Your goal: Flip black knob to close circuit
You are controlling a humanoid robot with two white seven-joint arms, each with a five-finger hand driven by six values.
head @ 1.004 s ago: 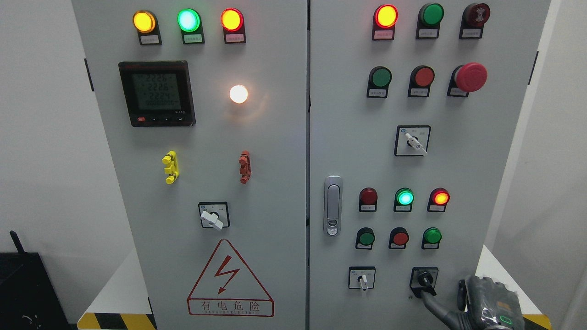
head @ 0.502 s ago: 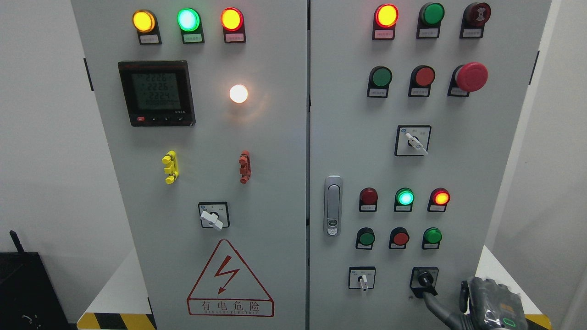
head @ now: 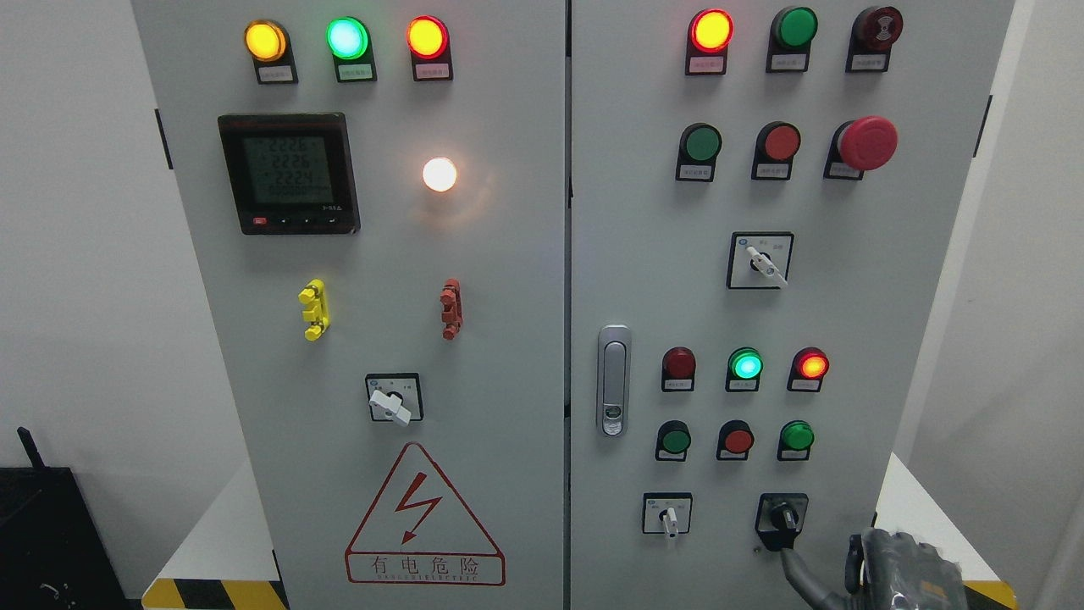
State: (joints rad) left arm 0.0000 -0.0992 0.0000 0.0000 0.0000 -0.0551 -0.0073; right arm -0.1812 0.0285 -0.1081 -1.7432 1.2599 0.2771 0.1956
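- The tall grey metal electrical cabinet (head: pixel 508 254) fills the head view, its two doors meeting at a vertical seam in the middle.
- The left door carries a black square digital meter with a lit grey display (head: pixel 289 173), a row of amber, green and red lamps above it, a glowing white round lamp (head: pixel 439 174) beside it, and a red triangular lightning warning sign (head: pixel 424 518) low down.
- The right door carries more round lamps and buttons, a big red mushroom-head stop button (head: pixel 867 142), a silver oblong door latch (head: pixel 614 379) by the seam, and a white-handled selector switch in a black square frame (head: pixel 760 261).
- The robot's right hand, dark grey and glossy (head: pixel 902 569), shows at the lower right corner, cut by the picture's edge; one long grey finger (head: pixel 800 569) reaches up and to the left, its tip just under the knob. Whether it touches cannot be told, and the other fingers are mostly hidden, so their spread cannot be told.
- The small black rotary knob on its black square plate (head: pixel 782 517) sits at the bottom right of the right door, just right of a white-handled switch (head: pixel 669 517). Its long axis runs close to vertical, the pointer end aimed downward, tilted slightly right.
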